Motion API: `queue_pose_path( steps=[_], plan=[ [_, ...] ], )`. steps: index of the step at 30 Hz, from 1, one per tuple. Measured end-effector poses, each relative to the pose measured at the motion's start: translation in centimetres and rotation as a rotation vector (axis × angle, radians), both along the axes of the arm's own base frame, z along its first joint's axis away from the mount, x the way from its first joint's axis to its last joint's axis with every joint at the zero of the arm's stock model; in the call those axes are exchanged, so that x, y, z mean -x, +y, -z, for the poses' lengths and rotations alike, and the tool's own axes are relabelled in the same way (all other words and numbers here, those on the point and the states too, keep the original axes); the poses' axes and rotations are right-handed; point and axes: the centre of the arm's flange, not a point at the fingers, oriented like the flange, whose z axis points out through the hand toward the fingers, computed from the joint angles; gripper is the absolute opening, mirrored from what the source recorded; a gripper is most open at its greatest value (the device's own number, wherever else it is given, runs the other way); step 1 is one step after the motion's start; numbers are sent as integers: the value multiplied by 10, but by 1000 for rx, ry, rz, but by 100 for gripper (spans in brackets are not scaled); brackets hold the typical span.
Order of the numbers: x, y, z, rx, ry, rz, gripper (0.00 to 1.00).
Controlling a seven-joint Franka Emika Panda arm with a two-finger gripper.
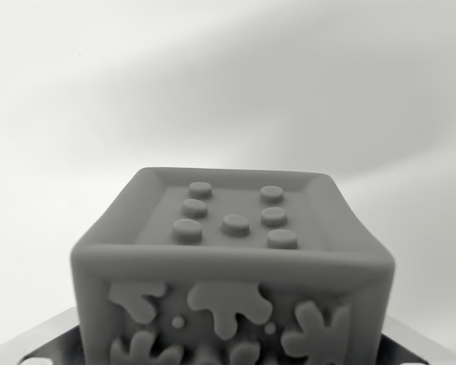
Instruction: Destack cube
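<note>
Pincer (pixel 228 357) mostly hidden: brushed silver-grey metal edges at bottom corners, dark inner strips, small white spots.

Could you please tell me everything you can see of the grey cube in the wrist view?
The grey cube fills the lower middle of the wrist view, upright and square to the camera. It looks like matte moulded plastic with rounded edges. Its recessed top face carries seven round studs; the front face shows raised splat-like shapes and small dots. Its base is cut off by the frame, so what it rests on cannot be told. Dark metallic parts flank it; they touch it on both sides.
</note>
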Motion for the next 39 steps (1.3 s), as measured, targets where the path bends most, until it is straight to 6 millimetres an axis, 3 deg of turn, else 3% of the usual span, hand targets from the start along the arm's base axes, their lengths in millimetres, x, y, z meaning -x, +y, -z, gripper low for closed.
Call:
queue_pose_path(
  steps=[39],
  plan=[
    [-36,63,17,0,0,-81,0]
  ],
)
